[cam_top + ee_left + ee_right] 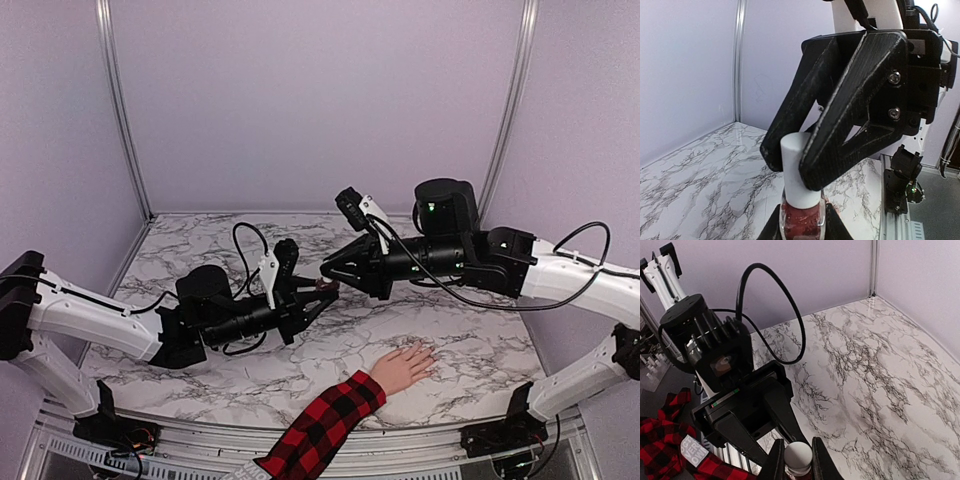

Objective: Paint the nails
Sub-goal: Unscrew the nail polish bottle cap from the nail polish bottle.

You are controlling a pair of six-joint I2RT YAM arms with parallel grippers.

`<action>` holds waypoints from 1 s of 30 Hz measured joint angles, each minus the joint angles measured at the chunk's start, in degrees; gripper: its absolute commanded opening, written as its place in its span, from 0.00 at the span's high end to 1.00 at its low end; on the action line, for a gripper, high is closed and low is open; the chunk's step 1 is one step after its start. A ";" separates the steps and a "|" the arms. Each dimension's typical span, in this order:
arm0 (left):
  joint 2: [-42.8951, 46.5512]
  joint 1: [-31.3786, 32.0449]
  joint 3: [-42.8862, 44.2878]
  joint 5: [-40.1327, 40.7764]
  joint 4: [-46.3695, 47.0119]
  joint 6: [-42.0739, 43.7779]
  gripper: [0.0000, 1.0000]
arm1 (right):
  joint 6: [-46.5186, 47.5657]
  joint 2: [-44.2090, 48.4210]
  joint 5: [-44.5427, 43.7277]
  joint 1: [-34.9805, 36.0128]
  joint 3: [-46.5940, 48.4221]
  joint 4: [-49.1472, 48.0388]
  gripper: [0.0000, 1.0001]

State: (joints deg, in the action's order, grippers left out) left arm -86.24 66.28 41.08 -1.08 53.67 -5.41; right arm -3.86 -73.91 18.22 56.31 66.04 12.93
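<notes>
Top view: the left gripper [318, 296] is pinching the bottle [326, 287] above the worktop [470, 340], and the right gripper [332, 268] is meeting it from the opposite side. The hand [405, 366] is lying flat near the front edge, well apart from both grippers; its nails [430, 354] are too small to show any polish. Left wrist view: the bottle is sitting between the left gripper's fingers [832, 227], while the right gripper is clamping the cap [792, 160]. Right wrist view: the right gripper is squeezing the cap from both sides. Judged progress: the bottle is at the opening step, and painting is not yet starting.
</notes>
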 measured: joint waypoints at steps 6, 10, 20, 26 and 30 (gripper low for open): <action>2.01 -0.61 0.00 -11.26 0.02 -0.72 1.00 | 3.65 2.05 8.76 -0.09 -0.02 0.81 0.97; 2.93 -0.59 0.02 -17.97 0.17 -1.20 1.00 | 5.79 2.64 15.34 -0.09 -0.02 0.79 0.99; 3.04 0.17 0.44 -28.06 0.46 -1.66 1.00 | 8.63 2.23 27.06 0.04 -0.35 0.66 0.85; 3.78 0.55 0.35 -23.98 0.07 -0.66 1.00 | 8.28 1.90 23.76 0.09 -0.33 -0.81 0.54; 3.89 1.16 0.04 -17.22 0.04 0.11 1.00 | 6.14 1.42 18.32 0.11 -0.33 -1.92 0.46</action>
State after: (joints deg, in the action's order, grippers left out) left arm -82.35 67.44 41.12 -18.31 53.71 -5.30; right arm 2.28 -72.49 36.53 56.42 65.71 11.00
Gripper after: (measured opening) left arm 0.206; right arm 0.515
